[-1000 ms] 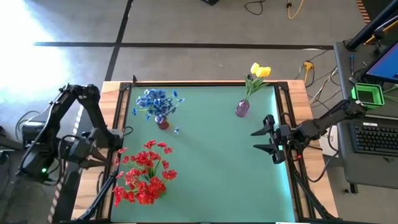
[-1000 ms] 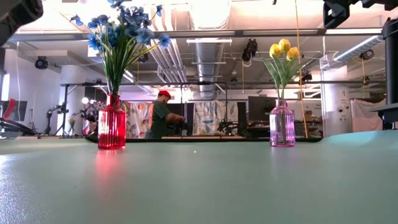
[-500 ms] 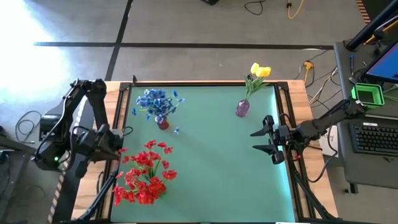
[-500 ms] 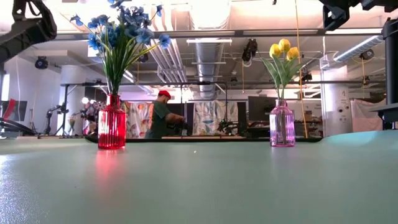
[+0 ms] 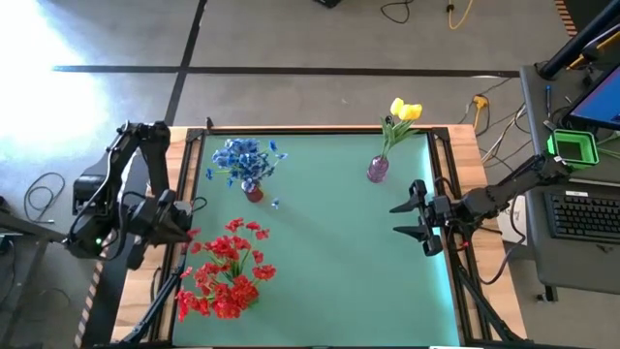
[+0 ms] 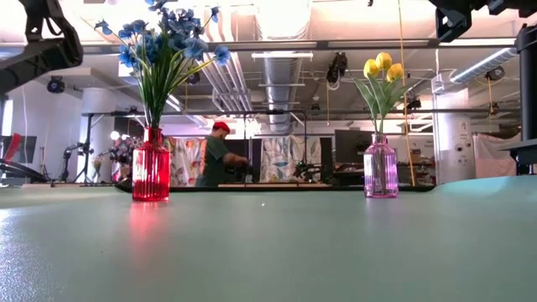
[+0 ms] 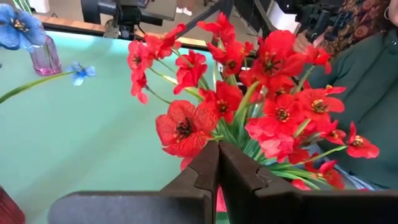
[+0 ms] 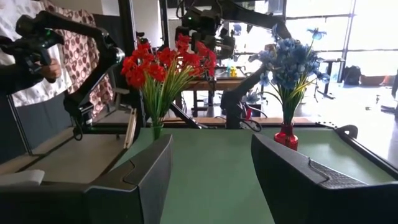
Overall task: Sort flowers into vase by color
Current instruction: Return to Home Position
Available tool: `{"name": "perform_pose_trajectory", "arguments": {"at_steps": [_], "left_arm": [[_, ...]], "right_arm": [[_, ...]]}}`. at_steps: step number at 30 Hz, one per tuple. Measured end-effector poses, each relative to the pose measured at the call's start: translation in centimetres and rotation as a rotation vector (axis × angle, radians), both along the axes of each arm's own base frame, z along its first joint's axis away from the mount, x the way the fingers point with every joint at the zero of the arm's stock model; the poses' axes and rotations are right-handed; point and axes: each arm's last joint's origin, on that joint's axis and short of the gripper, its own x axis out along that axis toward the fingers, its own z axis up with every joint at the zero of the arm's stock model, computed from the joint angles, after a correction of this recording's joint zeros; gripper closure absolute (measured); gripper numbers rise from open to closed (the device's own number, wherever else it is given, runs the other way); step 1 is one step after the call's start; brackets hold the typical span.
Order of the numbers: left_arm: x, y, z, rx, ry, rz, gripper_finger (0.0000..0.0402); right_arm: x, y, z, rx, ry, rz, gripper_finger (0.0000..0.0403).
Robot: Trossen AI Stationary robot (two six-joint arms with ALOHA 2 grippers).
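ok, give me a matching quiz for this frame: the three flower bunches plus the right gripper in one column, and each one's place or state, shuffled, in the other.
Column 1
A. blue flower clusters on green stems
B. yellow tulip-like buds
C. red flower clusters
D. right gripper

Column 2
1. open, at the right edge of the green table
2. standing in the ribbed red glass vase
3. directly in front of the shut left gripper
4. standing in the purple glass vase

Pairs: A-2, B-4, C-3, D-1
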Motion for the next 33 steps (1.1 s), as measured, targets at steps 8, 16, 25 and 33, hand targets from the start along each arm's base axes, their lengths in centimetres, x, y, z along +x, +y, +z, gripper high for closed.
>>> {"name": "perform_pose_trajectory", "arguments": {"at_steps": [8, 16, 25, 33], "left_arm": [[0.1, 1.1, 0.3, -0.046, 0.002, 0.0, 0.0402], [0.1, 2.6, 1.3, -0.076, -0.01, -0.02, 0.0401], [0.2, 3.3, 1.0, -0.02, -0.021, -0.025, 0.0402], [0.3, 3.6, 1.1, -0.008, -0.118, 0.046, 0.0402]], "right_arm": [[0.0, 0.0, -0.2, -0.004, 0.009, 0.0, 0.0193], [0.1, 0.0, -0.3, -0.004, 0.012, 0.0, 0.0193], [0.0, 0.0, -0.3, -0.005, 0.013, 0.0, 0.0193], [0.1, 0.0, -0.8, -0.009, 0.024, -0.004, 0.0193]]}}
